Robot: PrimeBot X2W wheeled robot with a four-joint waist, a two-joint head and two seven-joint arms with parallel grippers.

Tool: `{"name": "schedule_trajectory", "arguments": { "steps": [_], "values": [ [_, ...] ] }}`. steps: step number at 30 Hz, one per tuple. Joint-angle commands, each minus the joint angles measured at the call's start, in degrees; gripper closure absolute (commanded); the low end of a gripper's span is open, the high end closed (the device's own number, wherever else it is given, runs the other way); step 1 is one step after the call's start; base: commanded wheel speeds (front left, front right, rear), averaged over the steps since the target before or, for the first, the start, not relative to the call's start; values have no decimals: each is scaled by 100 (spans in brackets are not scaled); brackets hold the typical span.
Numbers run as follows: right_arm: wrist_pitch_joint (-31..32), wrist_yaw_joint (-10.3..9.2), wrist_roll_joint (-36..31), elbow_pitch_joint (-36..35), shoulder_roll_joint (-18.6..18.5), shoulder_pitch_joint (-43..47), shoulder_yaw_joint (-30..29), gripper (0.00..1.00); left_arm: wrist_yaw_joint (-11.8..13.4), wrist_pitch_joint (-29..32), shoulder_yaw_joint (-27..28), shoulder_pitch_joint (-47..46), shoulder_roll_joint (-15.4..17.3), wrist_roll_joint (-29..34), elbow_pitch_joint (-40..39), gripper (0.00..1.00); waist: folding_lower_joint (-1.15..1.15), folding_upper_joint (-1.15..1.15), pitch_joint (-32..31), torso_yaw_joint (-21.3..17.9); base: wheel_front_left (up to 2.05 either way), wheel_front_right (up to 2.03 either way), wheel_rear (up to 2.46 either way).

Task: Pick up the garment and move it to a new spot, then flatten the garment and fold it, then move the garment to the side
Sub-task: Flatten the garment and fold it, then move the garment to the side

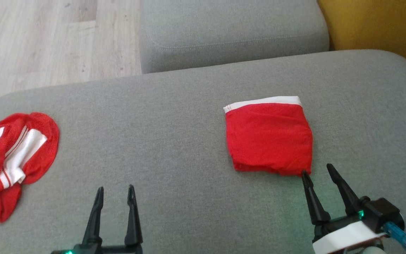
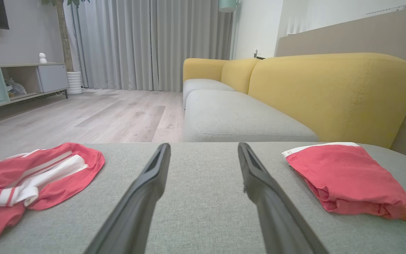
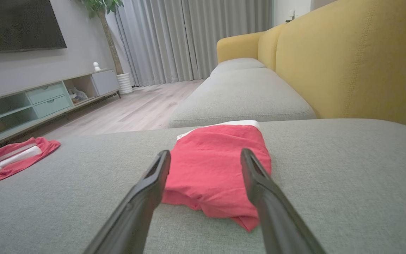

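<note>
Jaws, both pairs: spread wide, empty. Right pair's tips at near corner of folded red cloth garment; crumpled red-and-white mesh jersey well left.

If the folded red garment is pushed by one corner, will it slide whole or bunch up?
Probably floppy: the folded garment is thin cloth with soft, sagging layered edges. It would likely bunch or unfold rather than slide whole, as the woven cushion looks grippy. It seems light.
</note>
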Motion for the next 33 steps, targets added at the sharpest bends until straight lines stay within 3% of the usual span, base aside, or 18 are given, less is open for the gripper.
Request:
{"name": "schedule_trajectory", "arguments": {
  "steps": [1, 11, 33],
  "values": [
    [-61, -4, -42, -160, -14, -217, 67, 0, 33, -28, 238, -163, -12, -2, -193, 0, 2, 0, -29, 7, 0, 0, 0],
    [-62, -4, -136, -68, 78, -119, -67, 0, 100, -28, 266, 5, -12, -40, -222, 0, 2, 0, -118, 113, 0, 0, 0],
    [-62, -4, -242, -83, 123, -85, -162, 0, 0, -28, 186, 100, -13, 63, -174, 0, 2, 0, -84, 70, 0, 0, 0]
  ]
}}
